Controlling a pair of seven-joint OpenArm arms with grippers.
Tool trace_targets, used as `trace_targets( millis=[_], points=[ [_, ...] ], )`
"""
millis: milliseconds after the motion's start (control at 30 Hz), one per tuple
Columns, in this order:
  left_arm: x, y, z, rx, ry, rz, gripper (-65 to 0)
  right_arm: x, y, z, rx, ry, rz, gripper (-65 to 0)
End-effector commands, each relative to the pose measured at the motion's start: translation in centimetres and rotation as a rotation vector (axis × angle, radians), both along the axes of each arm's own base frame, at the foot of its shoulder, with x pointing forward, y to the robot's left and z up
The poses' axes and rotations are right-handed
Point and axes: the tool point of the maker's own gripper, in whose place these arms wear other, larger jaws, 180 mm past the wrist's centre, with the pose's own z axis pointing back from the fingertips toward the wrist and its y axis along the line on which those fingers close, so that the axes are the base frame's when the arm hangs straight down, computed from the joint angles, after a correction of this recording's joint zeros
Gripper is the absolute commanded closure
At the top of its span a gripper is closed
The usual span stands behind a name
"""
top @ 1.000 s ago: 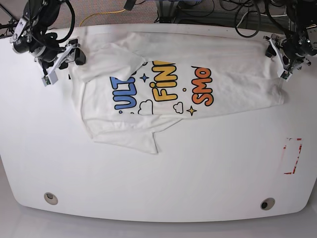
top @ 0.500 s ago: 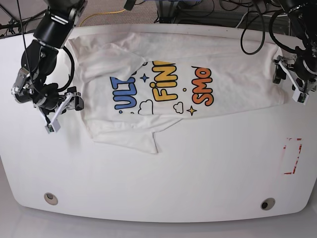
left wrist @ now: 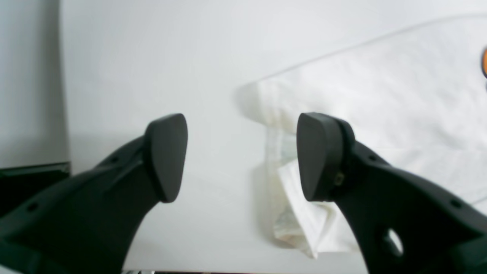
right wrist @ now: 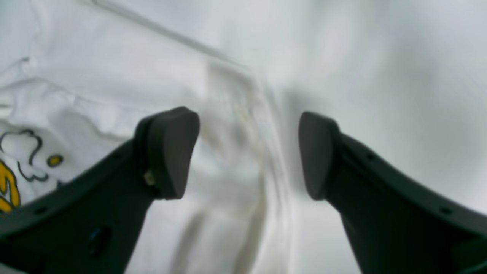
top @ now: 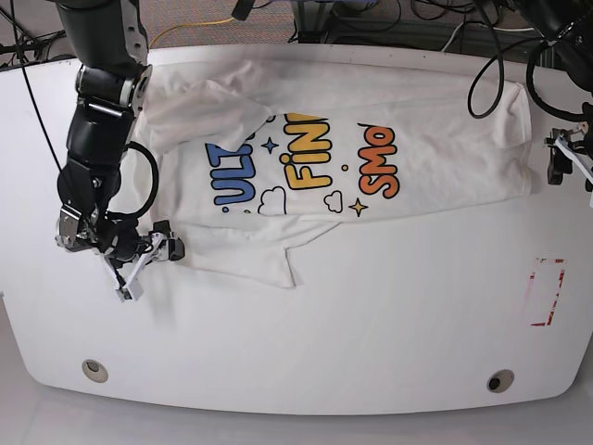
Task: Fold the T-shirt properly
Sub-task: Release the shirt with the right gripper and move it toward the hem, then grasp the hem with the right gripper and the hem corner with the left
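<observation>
Both claws, right (top: 148,264) and left (top: 573,167), have swung down beside the T-shirt (top: 371,139), gaping empty.

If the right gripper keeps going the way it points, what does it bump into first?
Probably the T-shirt: its blurry edge lies right between the open right gripper tips. How far off it is, I can't tell.

The near half of the table (top: 352,334) is bare and open to passage. The shirt (top: 408,148) covers the far middle. Arms close both ends: one gripper (top: 148,264) at the near-left corner, the other (top: 567,167) at the right edge.
</observation>
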Motion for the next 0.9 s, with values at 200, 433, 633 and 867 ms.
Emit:
trace_targets(
  millis=[200,433,633,867],
  points=[
    [-0.1,1.8,2.0,0.032,-0.057,0.041,-42.1,1.3,0.8,-0.7,0.045,-0.025,0.008,-40.9],
    [-0.3,4.3,2.2,0.124,-0.018,0.133,-42.4,0.4,3.3,-2.1,0.081,0.003,0.032,-35.2],
    [1.7,6.3,-0.5,0.033,0.034,0.229,-43.3,0.2,3.7,-2.4,0.084,0.008,0.038,-10.5],
    [5.2,4.6,-4.1,-0.124,0.098,0.190,-47.2,0.1,3.7,-2.5,0.084,0.012,0.037,-8.7]
  ],
)
